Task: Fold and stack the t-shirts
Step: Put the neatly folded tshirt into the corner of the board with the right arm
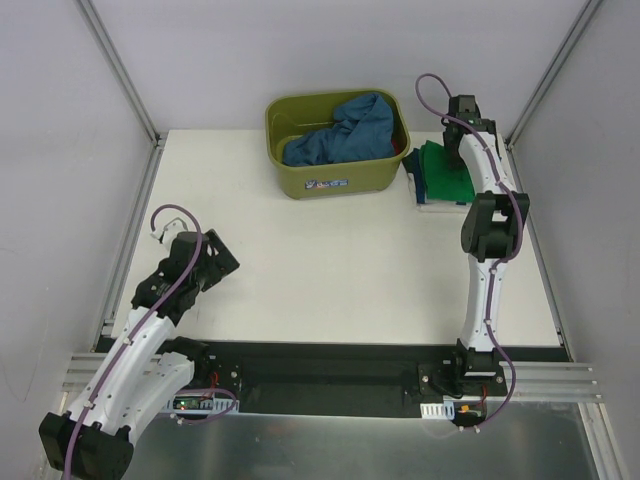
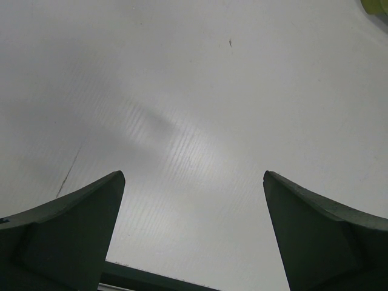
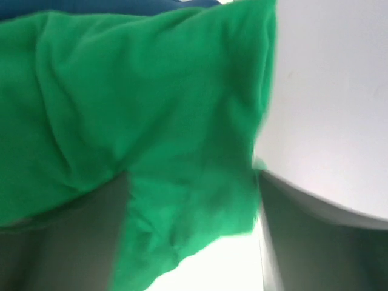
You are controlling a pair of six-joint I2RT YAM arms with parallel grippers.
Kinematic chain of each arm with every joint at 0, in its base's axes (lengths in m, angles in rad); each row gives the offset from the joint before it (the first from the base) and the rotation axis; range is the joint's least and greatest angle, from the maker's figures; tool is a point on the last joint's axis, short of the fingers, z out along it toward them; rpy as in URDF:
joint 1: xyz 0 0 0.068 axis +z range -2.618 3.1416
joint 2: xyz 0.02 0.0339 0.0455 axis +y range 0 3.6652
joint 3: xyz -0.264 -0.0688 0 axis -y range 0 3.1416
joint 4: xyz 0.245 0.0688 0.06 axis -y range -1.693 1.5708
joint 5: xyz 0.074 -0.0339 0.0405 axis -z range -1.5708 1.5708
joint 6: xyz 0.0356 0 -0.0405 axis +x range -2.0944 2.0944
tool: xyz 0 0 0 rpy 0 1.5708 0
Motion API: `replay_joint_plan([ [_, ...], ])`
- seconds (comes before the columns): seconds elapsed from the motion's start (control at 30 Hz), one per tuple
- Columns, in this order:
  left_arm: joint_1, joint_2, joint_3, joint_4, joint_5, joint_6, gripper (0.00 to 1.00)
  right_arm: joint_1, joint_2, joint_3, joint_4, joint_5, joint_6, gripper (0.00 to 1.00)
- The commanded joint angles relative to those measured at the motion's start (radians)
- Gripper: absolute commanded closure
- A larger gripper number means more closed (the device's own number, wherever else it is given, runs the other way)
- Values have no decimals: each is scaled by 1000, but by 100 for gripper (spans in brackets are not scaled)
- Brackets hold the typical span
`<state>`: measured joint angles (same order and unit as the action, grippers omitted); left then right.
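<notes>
Poises the right gripper [image 3: 194, 176], spread wide, low over the folded bright green cloth t-shirt [image 1: 437, 172] at the far right of the white tabletop [image 1: 350, 270], seemingly to settle its folds, with the left gripper [image 2: 193, 176] parked clear, equally spread.

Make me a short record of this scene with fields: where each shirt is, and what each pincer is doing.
blue shirt: crumpled mid-blue cloth t-shirt, lying inside the olive-green plastic tub
green shirt: folded bright green cloth t-shirt, on the white table just right of the tub
left pincer: open, holding nothing, above bare table on the left side
right pincer: open, over the green shirt, with green cloth between its fingers
unfinished: the blue shirt is not folded or stacked
</notes>
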<state>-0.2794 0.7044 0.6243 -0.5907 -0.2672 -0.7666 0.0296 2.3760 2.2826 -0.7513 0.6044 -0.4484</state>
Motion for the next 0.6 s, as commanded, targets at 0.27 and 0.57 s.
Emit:
replay_joint_plan([
  [0.27, 11, -16, 37, -21, -4, 6, 1, -7, -216, -53, 36, 11, 66, 3],
  [0.57, 13, -39, 43, -20, 29, 9, 1, -7, -554, -372, 58, -345, 270, 3],
])
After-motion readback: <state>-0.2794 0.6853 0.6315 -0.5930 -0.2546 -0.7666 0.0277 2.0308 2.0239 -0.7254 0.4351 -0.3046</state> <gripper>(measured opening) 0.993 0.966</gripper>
